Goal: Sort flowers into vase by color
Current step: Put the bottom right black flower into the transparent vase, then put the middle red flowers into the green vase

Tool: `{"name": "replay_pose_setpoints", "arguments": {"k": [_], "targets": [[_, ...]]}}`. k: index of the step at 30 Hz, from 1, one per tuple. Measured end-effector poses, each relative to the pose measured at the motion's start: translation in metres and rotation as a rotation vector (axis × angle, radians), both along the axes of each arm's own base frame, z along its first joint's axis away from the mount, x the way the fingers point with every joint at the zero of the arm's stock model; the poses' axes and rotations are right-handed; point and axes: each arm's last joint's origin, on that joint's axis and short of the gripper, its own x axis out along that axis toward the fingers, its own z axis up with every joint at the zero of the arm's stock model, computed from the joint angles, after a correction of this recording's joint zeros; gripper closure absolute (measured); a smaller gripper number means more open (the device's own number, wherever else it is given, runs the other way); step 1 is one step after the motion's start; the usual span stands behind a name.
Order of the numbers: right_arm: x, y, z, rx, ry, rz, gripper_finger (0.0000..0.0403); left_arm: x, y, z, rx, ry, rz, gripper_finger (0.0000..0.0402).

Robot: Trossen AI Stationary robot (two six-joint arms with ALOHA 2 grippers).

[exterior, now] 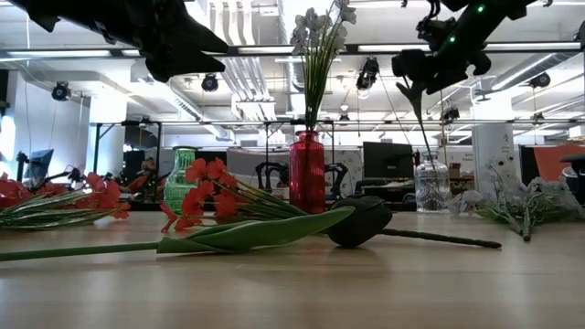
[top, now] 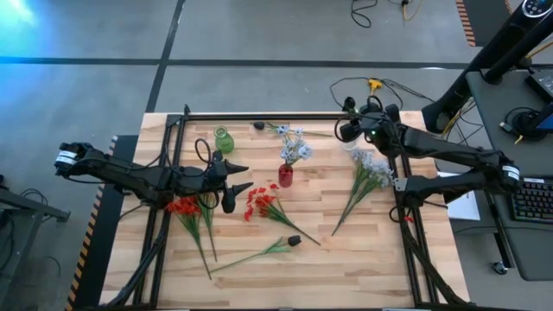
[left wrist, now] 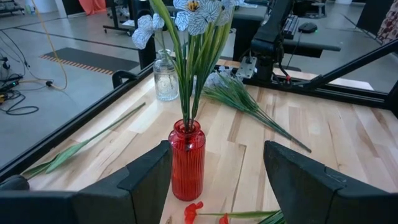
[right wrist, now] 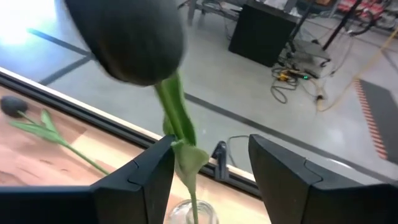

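Note:
A dark-budded flower [right wrist: 138, 38] stands with its green stem in the clear vase [exterior: 431, 183] at the table's far right. My right gripper [right wrist: 211, 168] hovers open above that vase, a finger on either side of the stem. The red vase [left wrist: 186, 158] at mid-table holds pale blue-white flowers [top: 294, 147]. My left gripper [top: 246, 177] waits open just left of it, holding nothing. Red flowers [top: 263, 203] and another red bunch [top: 186, 207] lie flat on the table. A pale blue-white bunch [top: 371, 173] lies at the right. My right gripper has its fingers spread about the dark flower's stem [right wrist: 180, 134], just under the bud. A leaf on the stem sits right beside one fingertip [right wrist: 155, 162], and I cannot tell whether they touch. The stem stands upright in the clear vase.
A green vase [top: 223, 138] stands at the far left of the board. One dark-budded stem [top: 289, 242] lies near the front, another [top: 259, 126] along the far edge. A black frame rail [top: 259, 114] borders the table's far side.

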Motion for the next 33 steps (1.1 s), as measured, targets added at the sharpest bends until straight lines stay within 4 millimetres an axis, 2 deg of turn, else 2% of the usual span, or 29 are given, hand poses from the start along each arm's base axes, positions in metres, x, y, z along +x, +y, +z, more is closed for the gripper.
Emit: {"name": "replay_pose_setpoints", "arguments": {"k": [11,21,25,28,33], "targets": [[-0.008,0.01,0.003,0.065,-0.057,0.038,0.0204,0.0,0.0,0.0,0.0,0.0,0.0,0.0166],[-0.007,0.021,0.007,0.088,-0.116,0.065,0.0204,0.0,0.0,0.0,-0.022,-0.006,0.004,0.0166],[-0.009,0.027,0.015,0.115,-0.129,0.064,0.0204,0.0,-0.001,-0.001,-0.107,-0.017,-0.019,0.0166],[-0.013,0.032,0.021,0.154,-0.13,0.052,0.0204,0.0,-0.005,-0.001,-0.233,-0.042,-0.058,0.0166],[-0.017,0.044,0.032,0.212,-0.128,0.074,0.0204,-0.002,-0.028,-0.002,-0.37,-0.047,-0.153,0.0166]]}}
